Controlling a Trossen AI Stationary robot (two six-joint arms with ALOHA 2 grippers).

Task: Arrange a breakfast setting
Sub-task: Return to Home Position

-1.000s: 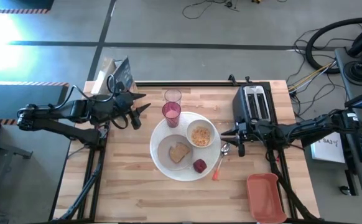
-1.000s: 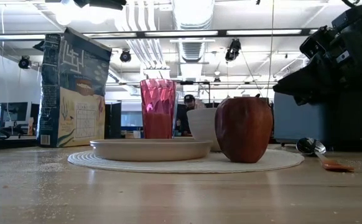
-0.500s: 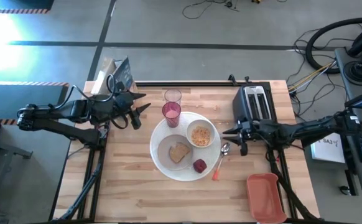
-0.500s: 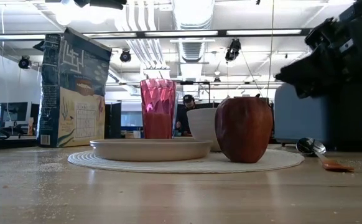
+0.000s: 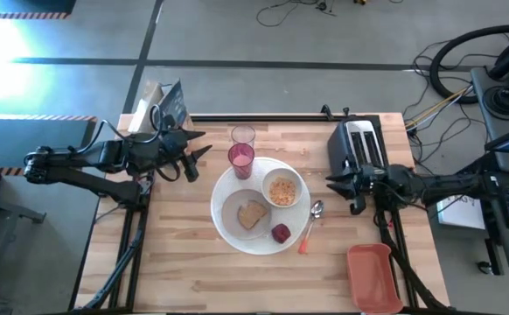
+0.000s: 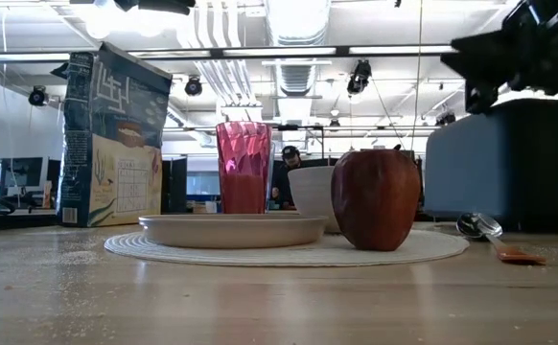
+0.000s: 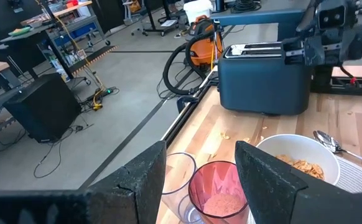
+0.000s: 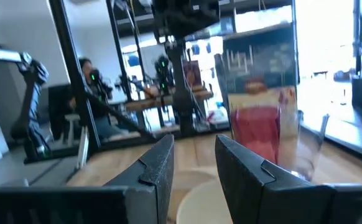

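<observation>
Surface: pale wooden bench (image 5: 193, 262), black toaster (image 5: 357, 144) far right.
Setting: large white round plate (image 5: 224, 188) mid-bench, carrying smaller pale plate (image 5: 231, 210) with toast slice (image 5: 252, 213), small white bowl (image 5: 268, 179) and dark-red fruit (image 5: 280, 233).
Drinks: pink tumbler (image 5: 240, 159) at its far edge, clear glass (image 5: 242, 136) just behind.
Spoon: orange-handled spoon (image 5: 309, 226) just right of it.
Left end effector (image 7: 201, 149): fingers apart, empty, left of the tumbler.
Right end effector (image 8: 194, 168): fingers apart, empty, right of the spoon, beside the toaster.

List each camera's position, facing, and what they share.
High: overhead, straight down on table; both arms, left gripper, right gripper show.
Low: table height, level past apple into room; right arm upper right.
Left wrist: on left arm, faces tumbler, toaster; own fingers show.
Right wrist: on right arm, faces tumbler, bowl; own fingers show.
Shared: all see the tumbler.
</observation>
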